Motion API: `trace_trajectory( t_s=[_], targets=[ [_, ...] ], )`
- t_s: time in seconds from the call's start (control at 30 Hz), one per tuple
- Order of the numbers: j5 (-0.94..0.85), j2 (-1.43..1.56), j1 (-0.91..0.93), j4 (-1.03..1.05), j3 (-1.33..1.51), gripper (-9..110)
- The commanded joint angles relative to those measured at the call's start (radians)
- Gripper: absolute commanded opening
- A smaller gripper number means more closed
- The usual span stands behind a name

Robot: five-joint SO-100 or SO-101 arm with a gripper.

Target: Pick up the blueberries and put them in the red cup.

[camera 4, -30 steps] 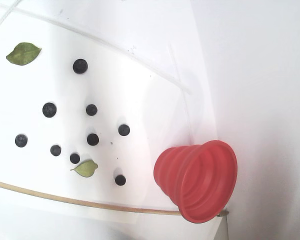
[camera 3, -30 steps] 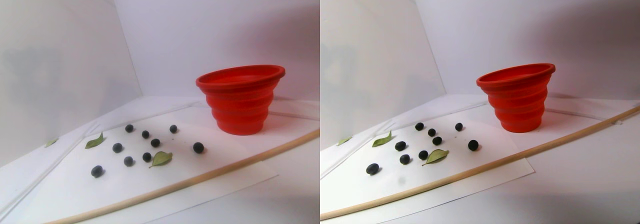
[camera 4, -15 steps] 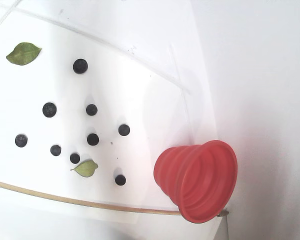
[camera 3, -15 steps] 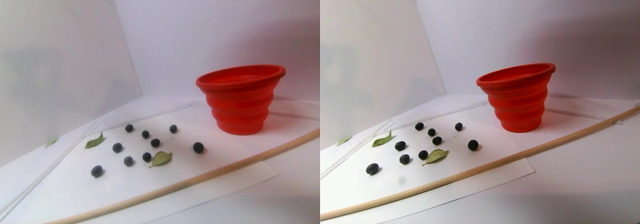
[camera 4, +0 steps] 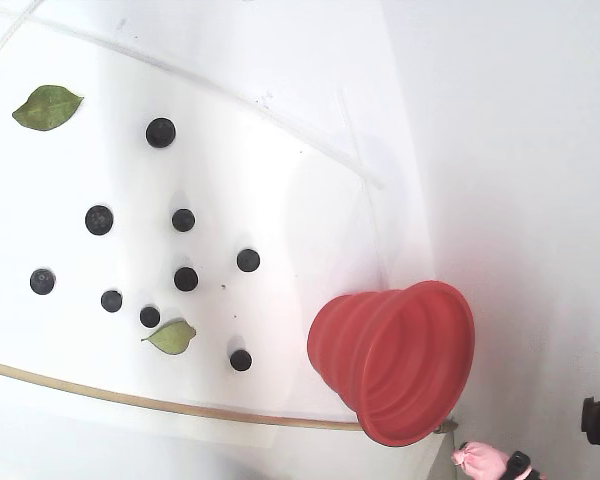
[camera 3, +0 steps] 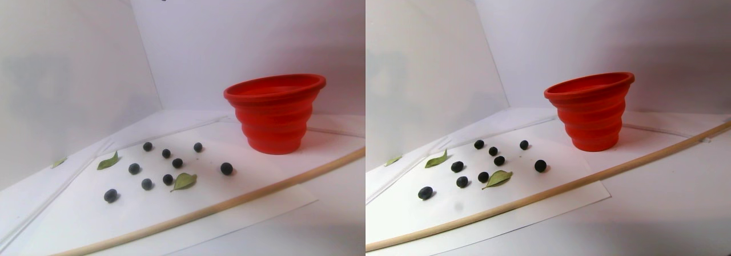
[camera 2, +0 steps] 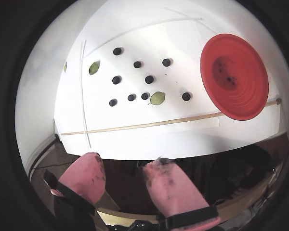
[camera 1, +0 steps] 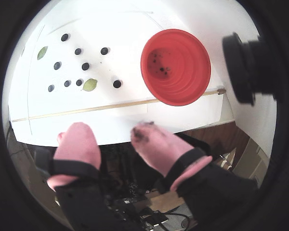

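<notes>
White sheet [camera 4: 280, 180] on white table | nine blueberries [camera 4: 186, 279] scattered on it, two leaves [camera 4: 172, 337] among them | red cup [camera 4: 400, 360] upright beside wooden rod [camera 3: 240, 198] | gripper [camera 1: 111, 137] high above, pink fingers [camera 1: 156, 147] apart, empty.

The red cup [camera 3: 275, 114] is plain bright red with stepped rings, dark specks inside its bottom. The blueberries [camera 3: 177, 163] are dark navy, almost black. Two leaves [camera 3: 184, 181] are dull green. The gripper [camera 2: 120, 168] has pink fingertips [camera 2: 169, 185] smudged with dark stains. The stick [camera 3: 228, 202] is pale tan; the sheet [camera 3: 114, 222] is white.
</notes>
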Motion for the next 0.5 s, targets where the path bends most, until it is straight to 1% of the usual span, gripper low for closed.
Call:
trace_trajectory(
  t_s=[0.0,0.47],
  targets=[
    [-0.031,-0.025,0.008,-0.046,-0.023,17],
    [-0.133,-0.155,0.018,-0.23,0.057,17]
  ],
)
